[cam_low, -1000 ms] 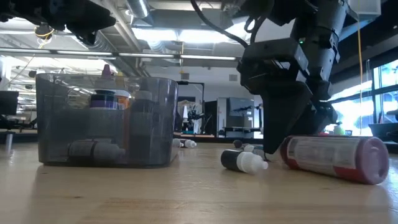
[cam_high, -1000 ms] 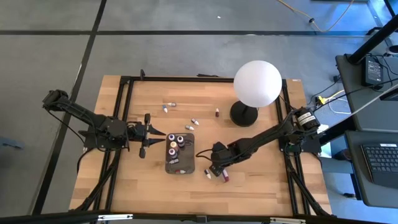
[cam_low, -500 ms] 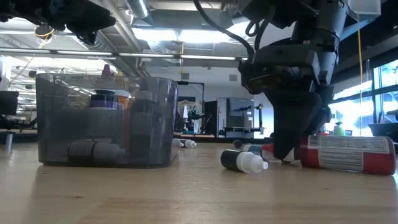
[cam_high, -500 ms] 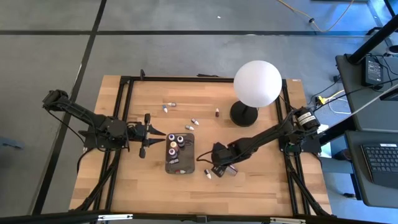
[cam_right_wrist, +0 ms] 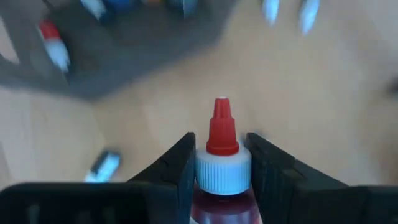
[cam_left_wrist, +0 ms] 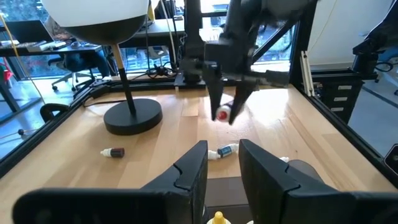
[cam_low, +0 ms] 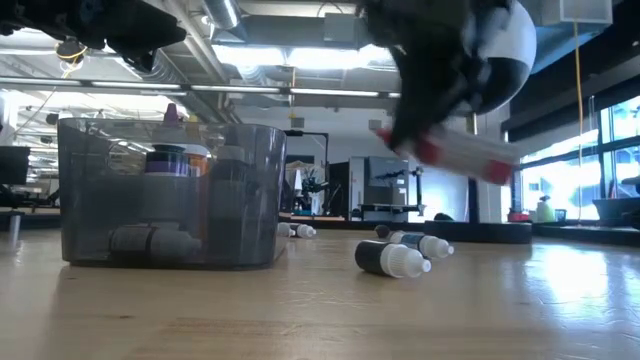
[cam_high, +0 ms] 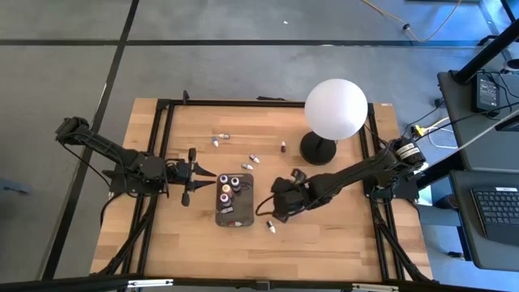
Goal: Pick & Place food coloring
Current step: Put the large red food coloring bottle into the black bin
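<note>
While your left gripper (cam_high: 188, 173) waits open beside the tray (cam_high: 243, 212), your right gripper (cam_right_wrist: 219, 163) clamps a red bottle (cam_right_wrist: 218, 168) above the tabletop (cam_high: 340, 243).

A red food coloring bottle (cam_right_wrist: 219, 168), white-collared with a red dropper tip, is sitting between the fingers of the right gripper (cam_high: 284, 203), clear of the table at frame center in the high view; in the low view it (cam_low: 455, 152) is hanging tilted at upper center. A small dark bottle with a white cap (cam_low: 391, 259) is lying on its side on the table, below center; a second one (cam_low: 418, 243) is lying just behind it. Five small bottles (cam_high: 250, 158) are lying scattered at upper center, and one (cam_high: 271, 228) is lying below the held bottle. Several more (cam_high: 229, 187) are standing upright in the tray (cam_high: 246, 217).
</note>
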`<action>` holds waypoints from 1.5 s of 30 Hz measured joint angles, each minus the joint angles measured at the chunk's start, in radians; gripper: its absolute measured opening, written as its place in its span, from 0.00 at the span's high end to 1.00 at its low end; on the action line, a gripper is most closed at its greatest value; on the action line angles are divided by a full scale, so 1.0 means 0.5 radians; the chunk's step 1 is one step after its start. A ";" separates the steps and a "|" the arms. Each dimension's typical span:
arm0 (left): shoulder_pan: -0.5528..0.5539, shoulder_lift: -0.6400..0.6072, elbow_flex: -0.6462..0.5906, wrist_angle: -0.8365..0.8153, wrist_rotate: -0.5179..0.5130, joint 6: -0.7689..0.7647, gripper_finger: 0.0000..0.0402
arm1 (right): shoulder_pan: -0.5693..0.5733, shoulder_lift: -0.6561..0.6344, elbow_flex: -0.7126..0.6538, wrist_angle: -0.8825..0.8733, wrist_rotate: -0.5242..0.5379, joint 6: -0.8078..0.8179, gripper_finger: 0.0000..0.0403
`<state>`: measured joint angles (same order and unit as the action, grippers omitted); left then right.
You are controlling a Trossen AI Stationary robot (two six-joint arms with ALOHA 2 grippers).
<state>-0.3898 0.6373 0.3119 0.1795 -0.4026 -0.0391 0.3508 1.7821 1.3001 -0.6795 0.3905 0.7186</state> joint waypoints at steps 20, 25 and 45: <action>0.000 0.000 0.000 -0.011 0.004 -0.016 0.78 | -0.085 -0.209 -0.523 2.275 0.124 -1.528 0.69; 0.000 0.000 0.000 -0.010 0.005 -0.016 0.78 | -0.170 -0.166 -0.865 3.211 -0.210 -1.667 0.69; 0.000 0.001 0.001 -0.011 -0.014 -0.016 0.78 | -0.417 0.672 -0.869 4.353 -0.404 -1.601 0.69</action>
<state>-0.3900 0.6376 0.3122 0.1738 -0.4095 -0.0472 0.1425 2.1180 0.8655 1.4970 0.1884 -0.0818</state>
